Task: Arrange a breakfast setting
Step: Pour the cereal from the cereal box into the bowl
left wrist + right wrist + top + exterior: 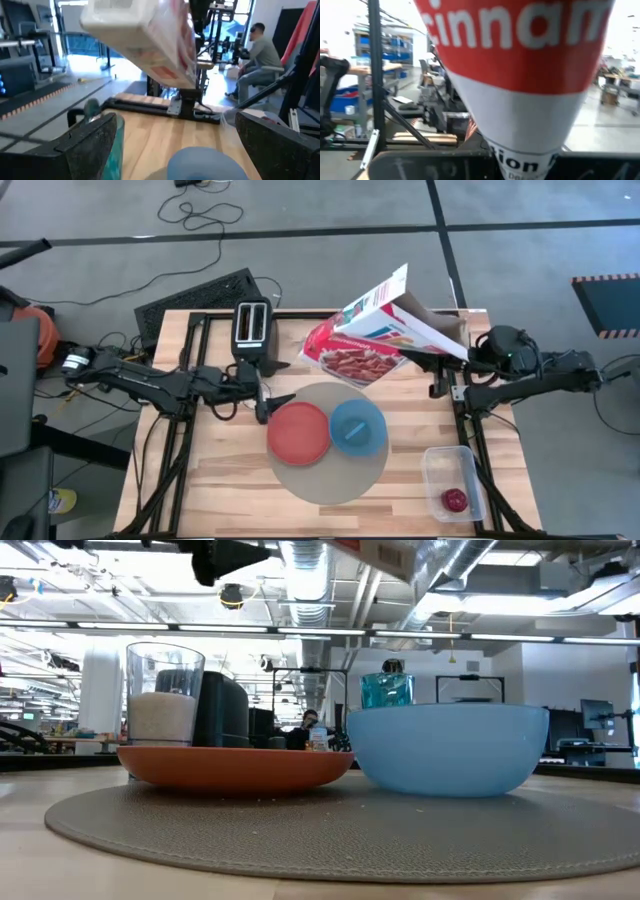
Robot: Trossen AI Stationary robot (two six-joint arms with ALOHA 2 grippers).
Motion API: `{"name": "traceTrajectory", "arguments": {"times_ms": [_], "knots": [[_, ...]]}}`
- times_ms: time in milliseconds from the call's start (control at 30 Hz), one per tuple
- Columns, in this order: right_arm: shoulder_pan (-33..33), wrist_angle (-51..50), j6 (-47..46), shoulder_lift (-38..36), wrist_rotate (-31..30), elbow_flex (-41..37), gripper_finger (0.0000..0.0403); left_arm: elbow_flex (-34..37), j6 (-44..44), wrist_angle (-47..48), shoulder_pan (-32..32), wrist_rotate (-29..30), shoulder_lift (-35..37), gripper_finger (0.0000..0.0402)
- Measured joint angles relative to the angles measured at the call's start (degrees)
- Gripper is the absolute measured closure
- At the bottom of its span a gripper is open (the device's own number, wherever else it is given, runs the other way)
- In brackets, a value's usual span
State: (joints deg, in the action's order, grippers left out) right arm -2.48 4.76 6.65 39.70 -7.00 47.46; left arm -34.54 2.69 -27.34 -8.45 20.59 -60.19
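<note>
Two dishes sit side by side on the round grey-beige mat [330, 450] at the middle of the wooden table [220, 470]: a red-orange plate [298, 432] on the left arm's side and a blue bowl [358, 427] touching or nearly touching it on the right arm's side. From the low view a small clear glass [163, 692], white in its lower half, stands behind the plate, and a teal tumbler [386, 688] shows behind the bowl. A small red fruit [454, 500] lies in a clear plastic tub [447, 465] near the table's front right corner, well apart from the mat.

Above the far edge of the mat a red-and-white cereal box [375, 340] hangs tilted, its opened top flap pointing away from the bowl. The right gripper [440, 363] grips the box at its end; its fingers are closed on it. The left gripper [268, 402] hovers just beside the plate's left edge with its fingers [95, 140] spread apart and nothing between them. A black toaster [250, 330] stands at the table's far side, behind the left arm. In the room beyond, a seated person [257, 55] shows.
</note>
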Motion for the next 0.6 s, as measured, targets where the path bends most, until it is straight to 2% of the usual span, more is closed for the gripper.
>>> {"name": "traceTrajectory", "arguments": {"times_ms": [267,400,600], "knots": [[0.0,9.31,0.84,4.28,5.5,-0.02,0.0379,-0.15,-1.16,-16.59,1.64,-2.63,-8.56,0.0009],[-0.02,11.63,0.9,6.41,6.14,0.0,0.0379,-2.2,-0.69,-21.13,2.18,-8.08,-12.61,0.0009],[0.0,14.15,-0.15,10.34,8.09,-0.02,0.0379,-6.48,-3.31,-24.03,2.25,-7.99,-17.58,0.0009]]}}
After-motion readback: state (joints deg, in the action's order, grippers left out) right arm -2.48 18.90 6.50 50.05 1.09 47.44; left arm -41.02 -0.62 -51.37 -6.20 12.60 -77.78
